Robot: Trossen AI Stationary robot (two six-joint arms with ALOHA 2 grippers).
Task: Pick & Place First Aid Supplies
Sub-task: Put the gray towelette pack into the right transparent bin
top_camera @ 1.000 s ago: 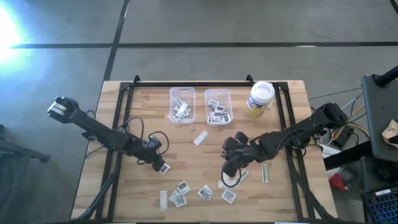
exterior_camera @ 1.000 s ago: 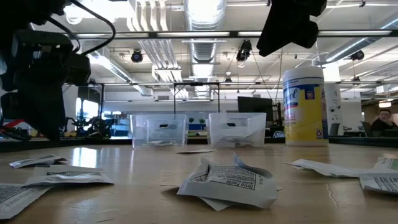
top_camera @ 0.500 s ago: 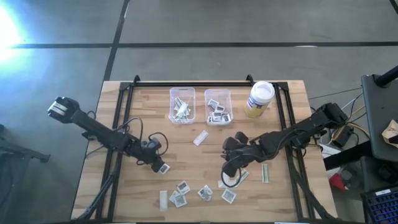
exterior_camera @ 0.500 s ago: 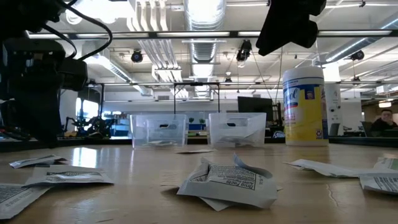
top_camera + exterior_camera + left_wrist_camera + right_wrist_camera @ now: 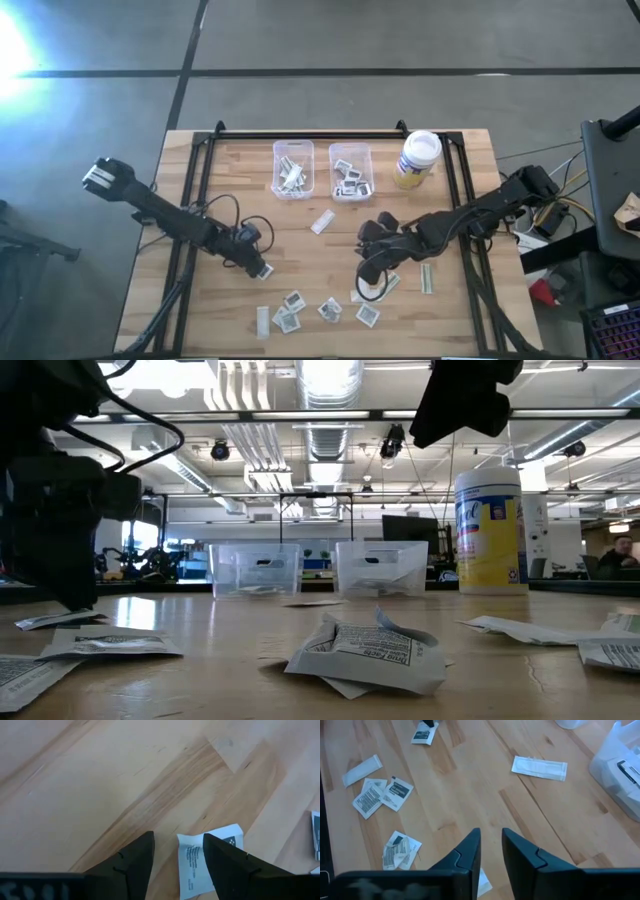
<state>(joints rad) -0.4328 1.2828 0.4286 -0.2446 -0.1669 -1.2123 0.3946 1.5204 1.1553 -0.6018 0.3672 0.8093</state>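
Several first aid packets lie flat on the wooden table: a cluster near the front edge (image 5: 329, 309), a long strip (image 5: 322, 221) mid-table, another strip (image 5: 427, 278) at the right. My left gripper (image 5: 258, 267) stands open, low over a square white packet (image 5: 200, 865) left of centre; the packet lies partly under one finger (image 5: 222, 860). My right gripper (image 5: 370, 286) hangs well above the table over the right part of the cluster. Its fingers (image 5: 470, 851) are a small gap apart with nothing between them. My left gripper comes slanting down at the square packet's printed edge (image 5: 192, 857). One finger overlaps the packet in the wrist view, the other stands on bare wood beside it. I cannot tell whether either finger touches it. The packet lies flat on the table.
Two clear bins (image 5: 292, 168) (image 5: 351, 172) holding packets stand at the far middle. A white-lidded yellow jar (image 5: 417, 158) stands to their right. A crumpled packet (image 5: 365, 655) lies close to the low camera. Black rails (image 5: 190, 200) run along the table's sides.
My left gripper has come down toward the table over the square packet, still open. The packet has not moved.
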